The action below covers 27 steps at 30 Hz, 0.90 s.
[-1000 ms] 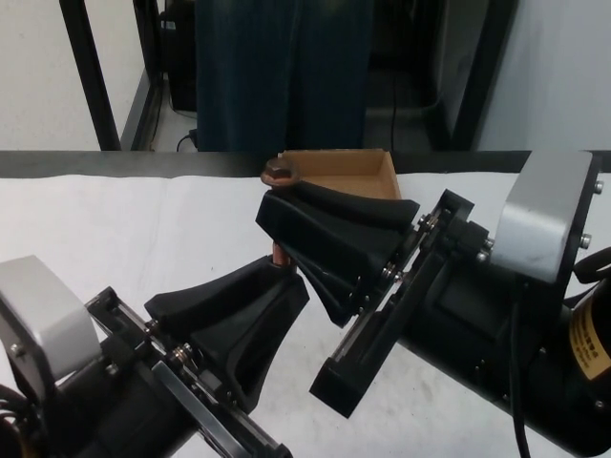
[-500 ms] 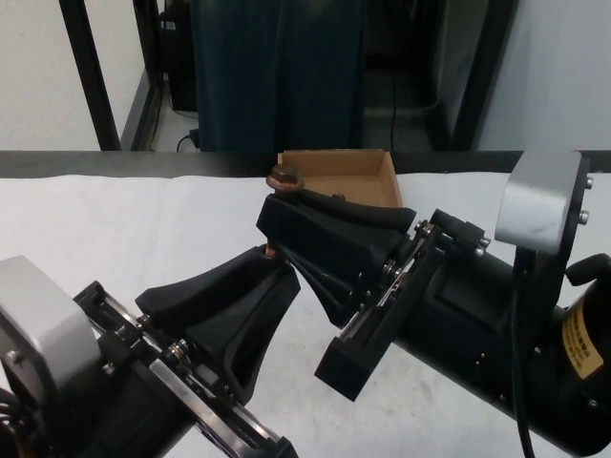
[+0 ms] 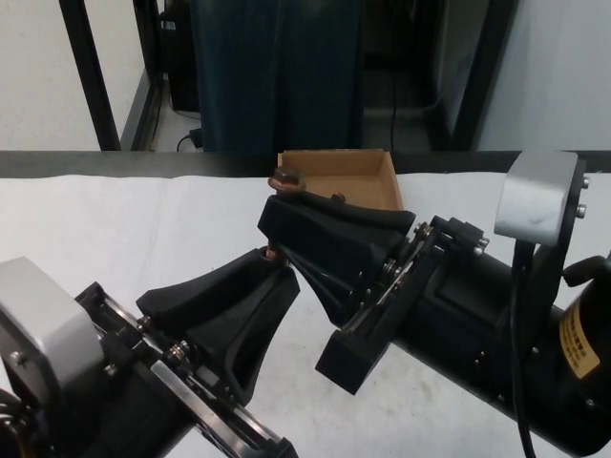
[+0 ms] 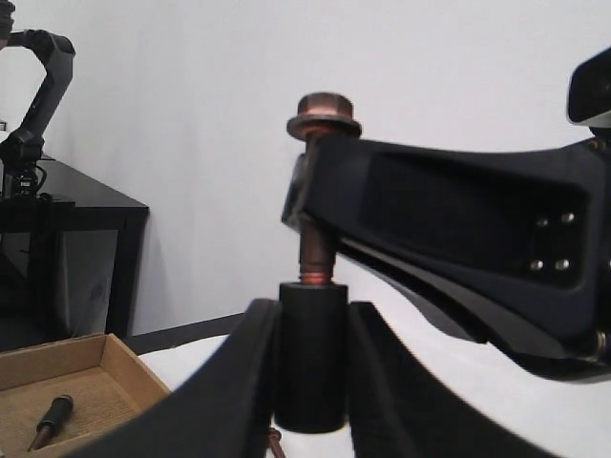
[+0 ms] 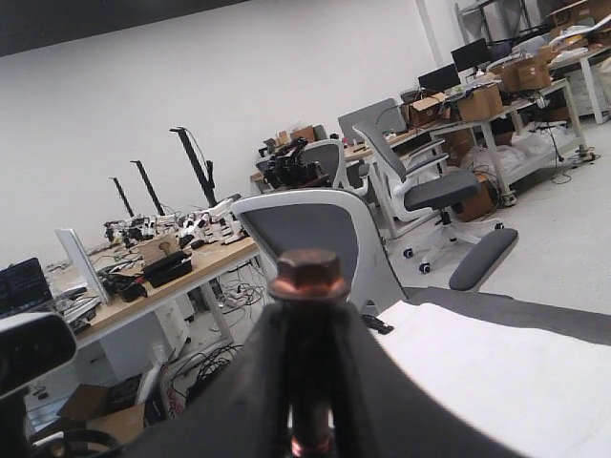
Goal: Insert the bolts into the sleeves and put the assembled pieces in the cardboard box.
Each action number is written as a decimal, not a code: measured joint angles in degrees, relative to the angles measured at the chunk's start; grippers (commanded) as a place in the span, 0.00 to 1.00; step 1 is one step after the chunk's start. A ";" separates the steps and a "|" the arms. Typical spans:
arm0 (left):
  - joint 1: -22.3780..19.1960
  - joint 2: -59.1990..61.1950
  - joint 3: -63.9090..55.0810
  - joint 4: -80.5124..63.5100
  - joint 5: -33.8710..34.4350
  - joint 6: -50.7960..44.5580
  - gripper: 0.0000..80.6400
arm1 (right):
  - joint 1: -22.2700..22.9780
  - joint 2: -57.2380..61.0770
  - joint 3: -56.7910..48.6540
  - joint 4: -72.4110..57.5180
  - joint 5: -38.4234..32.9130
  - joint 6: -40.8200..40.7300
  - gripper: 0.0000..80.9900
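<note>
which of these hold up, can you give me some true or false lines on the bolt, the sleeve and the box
1. The right hand holds the bolt with its head up. True.
2. The sleeve lies flat on the bench. False: the left hand grips it upright, off the bench.
3. The bolt is fully seated in the sleeve. False: only its tip meets the sleeve's top, and most of the shaft shows above it.
4. The cardboard box already holds a piece. True.
</note>
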 measured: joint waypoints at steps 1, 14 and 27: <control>0.00 0.00 0.00 0.03 -0.06 0.00 0.01 | 0.00 0.00 0.00 0.67 -0.06 0.03 0.00; 0.00 0.47 0.40 -0.10 -1.82 0.00 0.01 | 0.06 0.00 0.00 5.02 -1.82 -0.74 0.85; 0.00 0.47 0.40 -0.18 -1.95 0.07 0.01 | 0.06 0.00 0.10 4.10 -3.84 -6.47 0.98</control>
